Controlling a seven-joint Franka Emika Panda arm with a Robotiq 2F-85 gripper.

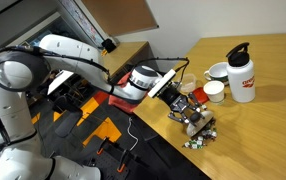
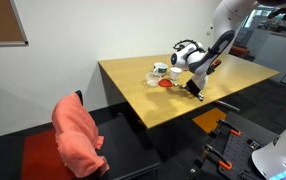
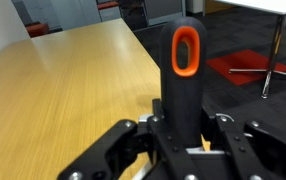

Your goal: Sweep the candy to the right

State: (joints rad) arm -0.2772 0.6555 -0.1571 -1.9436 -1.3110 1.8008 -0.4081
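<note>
Claw tight around one tool

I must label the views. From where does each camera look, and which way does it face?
Exterior view: high beside the arm, looking down at the candy.
Exterior view: far across the room, facing the table; arm shows top right.
Wrist view: behind the hand, along the tool.
Shared: both exterior views show the white cups.

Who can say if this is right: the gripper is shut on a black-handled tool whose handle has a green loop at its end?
One detail is wrong. The gripper is shut on the black-handled tool, but the loop at its end is orange, not green, as the wrist view shows.
</note>
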